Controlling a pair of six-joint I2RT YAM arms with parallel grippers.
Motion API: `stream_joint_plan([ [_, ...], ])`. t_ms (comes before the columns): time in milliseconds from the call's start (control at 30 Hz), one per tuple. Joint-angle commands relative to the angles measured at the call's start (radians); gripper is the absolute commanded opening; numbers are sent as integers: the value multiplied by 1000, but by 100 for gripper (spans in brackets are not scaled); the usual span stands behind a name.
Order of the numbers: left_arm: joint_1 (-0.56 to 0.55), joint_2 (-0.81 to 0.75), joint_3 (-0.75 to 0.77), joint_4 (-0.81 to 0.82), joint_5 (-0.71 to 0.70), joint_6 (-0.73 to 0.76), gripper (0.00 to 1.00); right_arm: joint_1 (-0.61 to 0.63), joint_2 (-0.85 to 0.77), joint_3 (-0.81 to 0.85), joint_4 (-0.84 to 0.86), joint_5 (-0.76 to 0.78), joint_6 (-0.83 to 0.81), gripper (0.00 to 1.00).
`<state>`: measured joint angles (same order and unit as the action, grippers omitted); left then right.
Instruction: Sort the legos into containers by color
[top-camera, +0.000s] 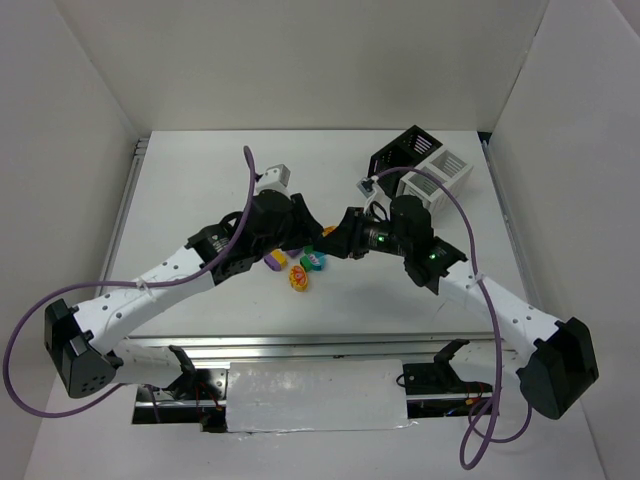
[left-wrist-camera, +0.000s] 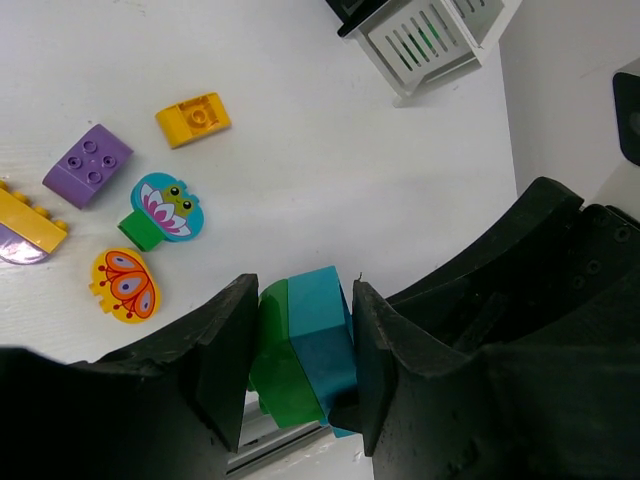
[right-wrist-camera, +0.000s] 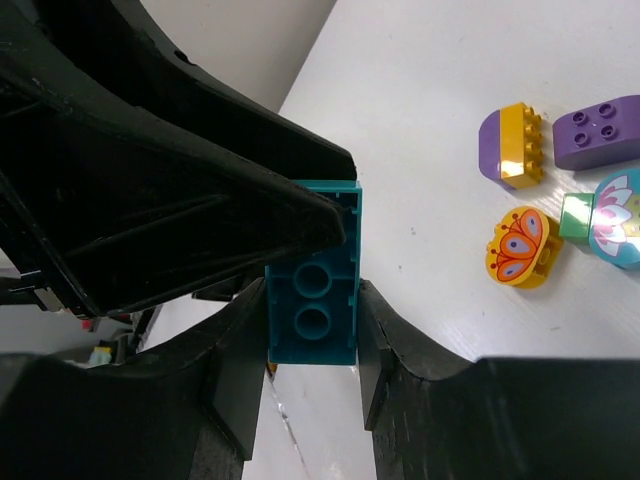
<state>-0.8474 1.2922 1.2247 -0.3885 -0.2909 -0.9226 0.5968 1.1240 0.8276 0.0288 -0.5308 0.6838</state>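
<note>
A teal lego (right-wrist-camera: 312, 290) joined to a green lego (left-wrist-camera: 275, 360) hangs above the table between both arms. My left gripper (left-wrist-camera: 300, 330) is shut across the joined pair. My right gripper (right-wrist-camera: 312, 330) is shut on the teal lego's free end, its hollow underside facing the camera. In the top view the two grippers (top-camera: 322, 240) meet at the table's middle. On the table lie an orange lego (left-wrist-camera: 193, 118), a purple one (left-wrist-camera: 88, 165), a yellow-purple one (left-wrist-camera: 25, 225), a teal flower oval on a green base (left-wrist-camera: 165, 210) and a butterfly oval (left-wrist-camera: 125, 285). The black container (top-camera: 405, 150) and white container (top-camera: 437, 175) stand at the back right.
The loose bricks (top-camera: 299, 272) lie just below the meeting grippers, toward the near edge. Both arms' forearms slope in from the near corners. White walls enclose the table on three sides, and a metal rail (top-camera: 300, 345) runs along the front.
</note>
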Motion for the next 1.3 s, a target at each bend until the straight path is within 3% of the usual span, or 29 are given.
stream_joint_plan([
  [0, -10, -4, 45, 28, -22, -18, 1, 4, -16, -18, 134, -50, 31, 0],
  [67, -10, -4, 52, 22, -36, -24, 19, 3, -33, -42, 174, -57, 34, 0],
  [100, -10, -7, 58, 17, -45, -27, 62, 4, -41, -51, 186, -61, 28, 0],
  [167, -9, -16, 68, -7, -71, -36, 99, 3, -61, -76, 210, -58, 19, 0],
  [333, -9, -92, 82, -27, -103, 14, 99, -12, -111, -128, 261, -67, 0, 0],
  [433, -9, -201, 7, 77, -44, 124, 98, -43, -138, -151, 307, -133, 20, 0],
  [533, -9, -299, -76, 178, 87, 236, 98, -81, -171, -171, 365, -225, 65, 0],
  [700, -7, -412, -174, 310, 441, 383, 97, -144, -211, -186, 480, -345, 143, 0],
  [900, -7, -424, -218, 381, 648, 389, 96, -141, -240, -200, 758, -482, 348, 0],
  [1200, -7, -352, -209, 468, 684, 344, 89, -80, -247, -147, 675, -457, 275, 0],
  [1267, -7, -349, -209, 488, 693, 338, 76, -78, -248, -147, 651, -446, 252, 0],
])
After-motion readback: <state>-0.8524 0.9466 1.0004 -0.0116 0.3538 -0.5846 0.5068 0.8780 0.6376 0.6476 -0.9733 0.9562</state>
